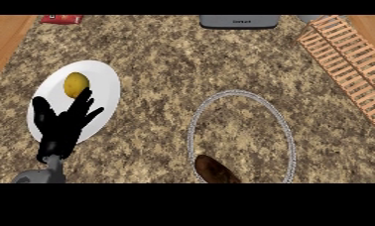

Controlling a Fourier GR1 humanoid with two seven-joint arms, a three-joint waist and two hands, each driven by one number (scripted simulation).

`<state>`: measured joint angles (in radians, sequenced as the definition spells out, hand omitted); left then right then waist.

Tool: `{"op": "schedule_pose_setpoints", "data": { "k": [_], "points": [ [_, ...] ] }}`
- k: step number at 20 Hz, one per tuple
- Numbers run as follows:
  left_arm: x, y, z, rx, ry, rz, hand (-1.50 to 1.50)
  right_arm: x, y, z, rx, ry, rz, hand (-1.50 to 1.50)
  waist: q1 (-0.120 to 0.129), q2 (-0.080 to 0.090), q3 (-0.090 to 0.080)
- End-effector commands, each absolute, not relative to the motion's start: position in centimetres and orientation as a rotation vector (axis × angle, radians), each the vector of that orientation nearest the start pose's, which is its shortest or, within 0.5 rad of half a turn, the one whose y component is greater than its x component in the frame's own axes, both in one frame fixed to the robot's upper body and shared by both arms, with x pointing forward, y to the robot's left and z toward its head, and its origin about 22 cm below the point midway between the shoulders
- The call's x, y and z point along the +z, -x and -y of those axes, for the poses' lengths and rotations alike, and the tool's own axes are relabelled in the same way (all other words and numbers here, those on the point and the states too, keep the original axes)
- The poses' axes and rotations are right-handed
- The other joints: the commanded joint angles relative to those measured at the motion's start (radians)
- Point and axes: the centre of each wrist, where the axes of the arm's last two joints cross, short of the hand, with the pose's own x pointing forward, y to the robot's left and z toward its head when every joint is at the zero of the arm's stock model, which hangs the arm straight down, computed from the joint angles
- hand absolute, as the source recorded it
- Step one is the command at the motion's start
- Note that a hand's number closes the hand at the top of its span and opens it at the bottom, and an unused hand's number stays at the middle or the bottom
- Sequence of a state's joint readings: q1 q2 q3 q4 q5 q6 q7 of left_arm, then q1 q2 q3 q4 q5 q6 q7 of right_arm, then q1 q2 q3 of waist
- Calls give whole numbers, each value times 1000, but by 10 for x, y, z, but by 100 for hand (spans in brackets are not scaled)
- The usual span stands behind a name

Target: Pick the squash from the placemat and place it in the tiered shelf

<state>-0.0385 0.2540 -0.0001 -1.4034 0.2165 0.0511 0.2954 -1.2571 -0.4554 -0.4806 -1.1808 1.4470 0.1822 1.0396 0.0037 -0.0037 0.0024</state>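
Squash: you have a dark brown, elongated squash (pixel 216 170) at the lower middle of your head view, cut off by the lower edge.
Squash axis: its long axis runs from upper left to lower right; the rounded end that shows points up and left. You cannot see the other end.
Squash place: it lies on the near part of a round, see-through placemat with a pale grey rim (pixel 242 92), just inside that rim.
Left hand: your black left hand (pixel 64 121) stands at the lower left, fingers spread and straight, pointing up, holding nothing. It overlaps the near part of a white round plate (pixel 102 79).
Right hand: it does not show in your view.
Plate load: a yellow, roundish fruit like a lemon (pixel 75 84) sits on the far half of the plate, just above your fingertips. You cannot tell whether they touch it.
Shelf: a light wooden slatted tiered shelf (pixel 343 56) stands at the upper right, well apart from the squash.
Tabletop: brown speckled stone tabletop (pixel 161 46) with a wooden edge at the far left.
Far edge: a grey rounded appliance (pixel 239 21) at top centre carries a small mark, too small to read. A red packet (pixel 61 19) at the top left has no writing you can read.
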Motion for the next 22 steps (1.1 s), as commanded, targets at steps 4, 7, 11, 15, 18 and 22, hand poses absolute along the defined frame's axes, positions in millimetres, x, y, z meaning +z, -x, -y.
{"op": "schedule_pose_setpoints", "data": {
  "k": [4, 7, 11, 15, 18, 22],
  "points": [
    [-23, -259, -289, 50, -88, 1107, 0, 383, -382, 333, -190, 1571, 785, 150, -2, 6, -3],
    [-31, -238, -303, 38, -96, 1117, 0, 363, -385, 355, -195, 1587, 780, 150, 6, 6, -3],
    [-27, -240, -301, 41, -92, 1115, 0, 335, -381, 367, -204, 1583, 789, 150, 0, 5, -2],
    [-10, -255, -296, 56, -77, 1123, 0, 332, -389, 379, -202, 1604, 766, 150, 6, 6, -2],
    [-31, -251, -275, 33, -98, 1116, 0, 335, -388, 388, -179, 1635, 803, 150, 4, 7, -3],
    [-28, -249, -300, 31, -88, 1104, 0, 343, -381, 395, -174, 1607, 867, 150, 3, 5, -3]
  ]
}}
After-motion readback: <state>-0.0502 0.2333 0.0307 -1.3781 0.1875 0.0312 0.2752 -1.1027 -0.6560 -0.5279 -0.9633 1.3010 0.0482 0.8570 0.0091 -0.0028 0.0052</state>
